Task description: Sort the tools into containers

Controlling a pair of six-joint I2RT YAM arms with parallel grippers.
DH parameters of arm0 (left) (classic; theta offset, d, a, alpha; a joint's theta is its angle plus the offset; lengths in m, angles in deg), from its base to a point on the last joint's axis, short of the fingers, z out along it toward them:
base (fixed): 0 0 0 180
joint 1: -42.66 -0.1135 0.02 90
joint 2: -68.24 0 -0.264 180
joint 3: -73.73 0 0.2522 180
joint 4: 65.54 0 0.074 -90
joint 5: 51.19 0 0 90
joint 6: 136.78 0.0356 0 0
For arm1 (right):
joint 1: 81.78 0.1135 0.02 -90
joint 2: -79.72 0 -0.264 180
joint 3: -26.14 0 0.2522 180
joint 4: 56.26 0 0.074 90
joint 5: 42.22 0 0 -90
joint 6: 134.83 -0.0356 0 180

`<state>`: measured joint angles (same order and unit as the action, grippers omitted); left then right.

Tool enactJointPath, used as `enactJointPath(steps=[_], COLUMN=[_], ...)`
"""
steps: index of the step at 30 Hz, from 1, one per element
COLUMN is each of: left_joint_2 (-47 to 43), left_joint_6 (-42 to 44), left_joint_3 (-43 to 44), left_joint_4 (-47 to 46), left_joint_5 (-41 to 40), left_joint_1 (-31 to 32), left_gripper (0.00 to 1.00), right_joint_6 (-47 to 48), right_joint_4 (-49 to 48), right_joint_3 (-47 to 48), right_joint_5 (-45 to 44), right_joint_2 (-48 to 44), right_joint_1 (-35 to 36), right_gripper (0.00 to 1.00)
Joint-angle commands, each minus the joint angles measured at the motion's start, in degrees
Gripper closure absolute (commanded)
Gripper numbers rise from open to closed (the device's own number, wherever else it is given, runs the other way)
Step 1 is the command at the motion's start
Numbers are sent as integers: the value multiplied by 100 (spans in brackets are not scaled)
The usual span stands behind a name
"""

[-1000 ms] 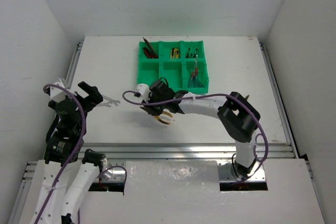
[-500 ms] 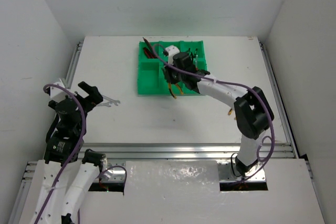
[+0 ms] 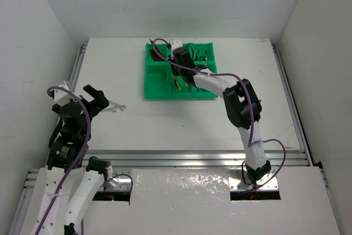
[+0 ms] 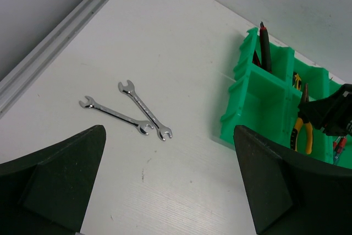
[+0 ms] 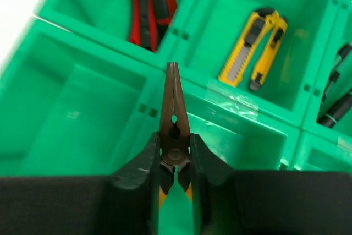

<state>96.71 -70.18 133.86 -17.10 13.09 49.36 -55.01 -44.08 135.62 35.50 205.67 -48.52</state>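
Note:
My right gripper (image 5: 175,155) is shut on yellow-handled pliers (image 5: 174,108), nose pointing away, held over the green tray (image 5: 110,53). From above, the right gripper (image 3: 177,72) and the pliers (image 3: 176,82) hang over the middle compartment of the tray's (image 3: 165,95) near row. Red and black knives (image 5: 148,4) lie in the far left compartment, yellow knives (image 5: 256,48) in the far middle, black screwdrivers (image 5: 338,92) at far right. Two silver wrenches (image 4: 144,108) lie crossed on the table ahead of my open, empty left gripper (image 4: 169,158).
The wrenches (image 3: 114,106) lie left of the tray, just past the left gripper (image 3: 98,100). Red and blue screwdrivers (image 3: 204,81) fill the near right compartment. Aluminium rails (image 3: 77,70) edge the table, with white walls close on both sides.
The right arm has carried the pliers from the table in front of the tray up and back over the tray. The left arm and the wrenches have stayed put.

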Motion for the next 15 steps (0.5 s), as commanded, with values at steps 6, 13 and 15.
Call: enactJointPath(steps=[6,13,15], left_joint_2=[45,18,10], left_joint_6=[46,46,46], left_joint_3=[21,4,4], left_joint_4=[-207,-207,-216], left_joint_5=[119,146,163], left_joint_1=[7,7,7], left_gripper=[0,0,0], right_joint_6=[341,34,-448], right_joint_4=[-440,-281,286], right_joint_3=[289,-825,-1370], right_joint_5=[-346,-450,-1144], right_joint_2=[-141,-1448,-2186], right_joint_1=[-56,-65,-152], right_gripper=[59,33,2])
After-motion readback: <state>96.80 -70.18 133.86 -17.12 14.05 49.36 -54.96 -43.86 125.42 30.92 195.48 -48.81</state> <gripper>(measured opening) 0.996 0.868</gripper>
